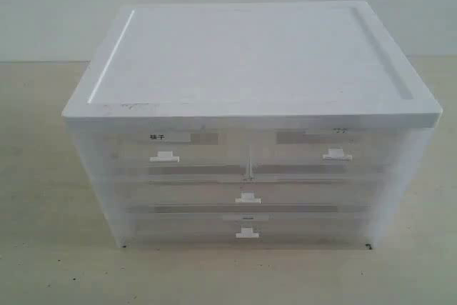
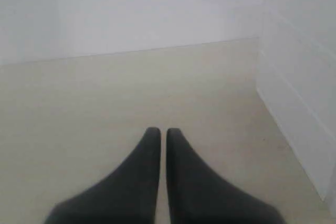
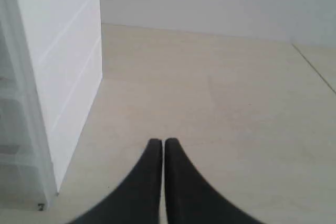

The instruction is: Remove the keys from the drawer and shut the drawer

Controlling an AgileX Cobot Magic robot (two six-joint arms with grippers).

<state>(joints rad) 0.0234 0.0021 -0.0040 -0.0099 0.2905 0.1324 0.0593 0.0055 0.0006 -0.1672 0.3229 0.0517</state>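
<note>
Drawer point(image 1: 318, 155) translucent plastic, flush; tapered left gripper point(image 2: 163, 132), right gripper point(image 3: 163, 142) pinched together, empty

Cabinet point(image 1: 96, 169) of cloudy translucent plastic, lid point(image 1: 250, 55) opaque white, smooth and matt, drawer point(image 1: 307, 161) front frosted clear plastic, pull tab point(image 1: 336, 154) solid white plastic, bench point(image 1: 43, 176) pale beige, smooth, matt, left end effector point(image 2: 163, 131) and right end effector point(image 3: 163, 141) dark, matt, smooth.
</note>
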